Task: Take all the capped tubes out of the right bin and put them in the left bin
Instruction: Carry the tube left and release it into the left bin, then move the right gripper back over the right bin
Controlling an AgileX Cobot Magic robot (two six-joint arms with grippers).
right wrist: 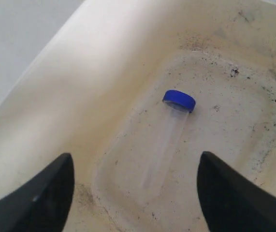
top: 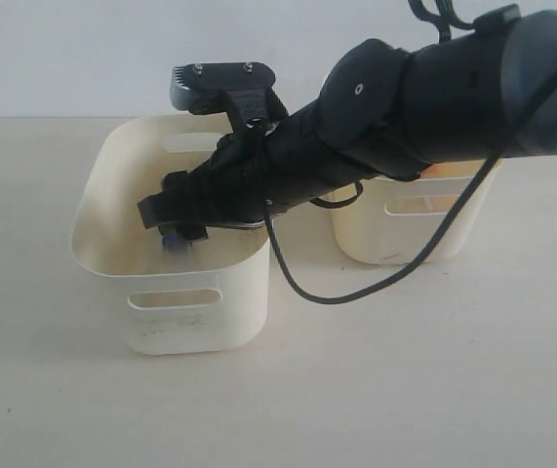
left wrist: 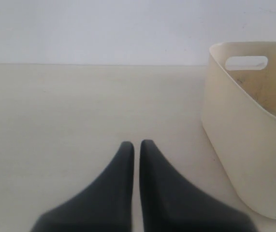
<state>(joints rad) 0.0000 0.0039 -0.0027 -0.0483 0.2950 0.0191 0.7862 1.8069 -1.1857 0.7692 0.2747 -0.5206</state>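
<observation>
The right hand reaches across into the left bin, which stands left of the bench's middle. Its fingers are spread wide with nothing between them, above a blue-capped tube lying flat on the bin's grimy floor. The black arm and its looping cable hide part of the right bin, which sits nearer the far edge. The left hand hovers over bare bench beside the left bin, fingers pressed together and empty.

Beige tabletop; white wall behind
</observation>
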